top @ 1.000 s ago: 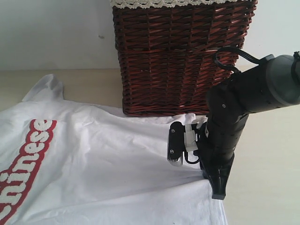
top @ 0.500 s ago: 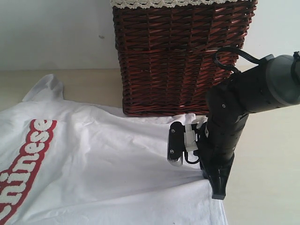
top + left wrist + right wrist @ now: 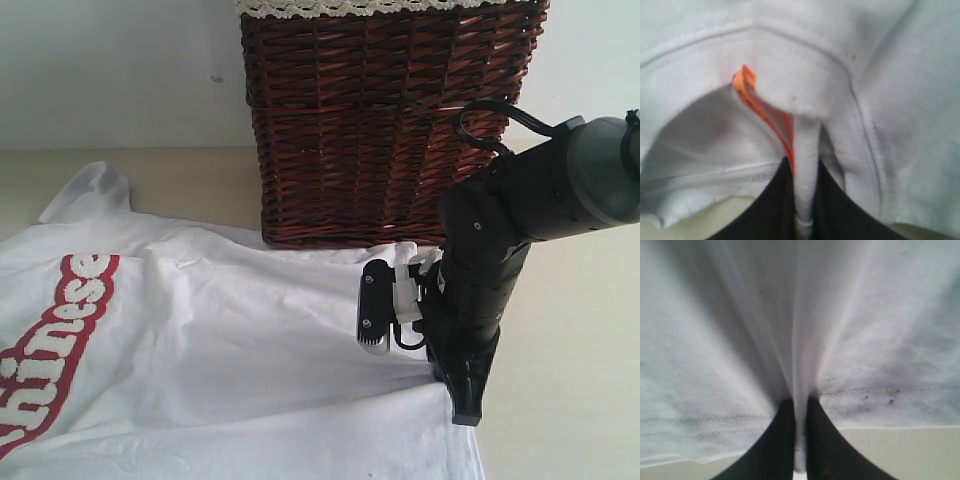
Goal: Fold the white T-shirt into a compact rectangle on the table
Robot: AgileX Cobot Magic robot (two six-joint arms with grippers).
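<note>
- Exterior view: the white cotton T-shirt is lying spread on the pale beige wood-grain table. Its fuzzy red-edged lettering is sitting toward the left of this view. Its far border is lying just in front of the dark woven wicker basket. The black right gripper is pointing down onto the cloth's right-hand edge and touching it. How its fingers are set cannot be told from here. The left gripper is not showing in this view.
- Left wrist view: the black left gripper is pinching a narrow ridge of the collar band, with its fingers drawn close on the cloth. The small orange neck tag is standing just beside that ridge. The garment is running away from the fingertips.
- Right wrist view: the right gripper is clamping a pleat of the stitched hem, fingers nearly together. The cloth is fanning away ahead of them, and bare table is showing at the hem's edge.
- Assessment: the two grips appear to be sitting at opposite ends of the garment's long axis, neck to hem. That axis is running left to right across the exterior view, and each arm is holding its nearer end. The fold is likely turning on lifting both ends together, so the cloth doubles along that axis.
</note>
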